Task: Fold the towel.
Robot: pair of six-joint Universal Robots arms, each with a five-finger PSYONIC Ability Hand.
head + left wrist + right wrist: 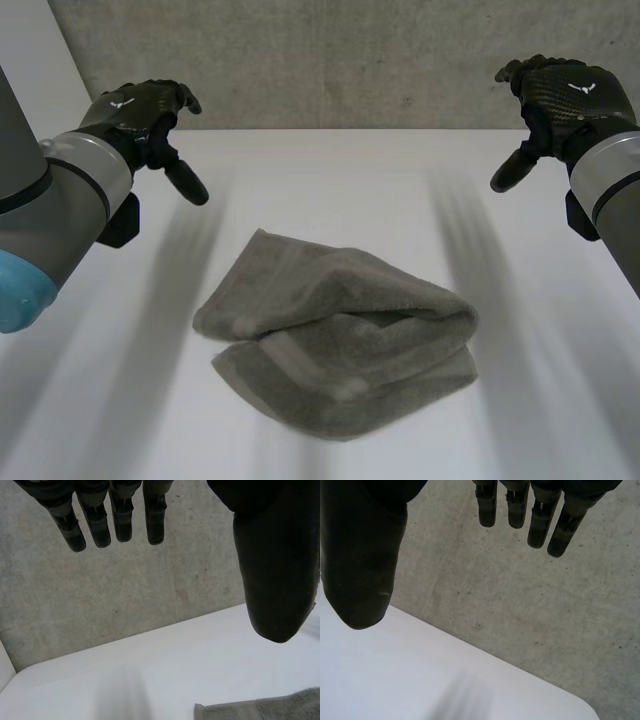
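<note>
A grey-green towel [335, 335] lies folded in a loose bundle on the white table [330, 190], near the front middle. My left hand [140, 115] hovers high at the back left, well away from the towel, fingers straight and holding nothing. My right hand [555, 100] hovers at the back right, also apart from the towel and empty. In the left wrist view my straight fingers [100, 525] and thumb [275, 570] hang above the table, with a corner of the towel [260, 710] beyond the thumb. The right wrist view has straight fingers [540, 520] and thumb [360, 565] over the table's far edge.
A grey concrete floor shows beyond the table's far edge. Bare white tabletop surrounds the towel on every side.
</note>
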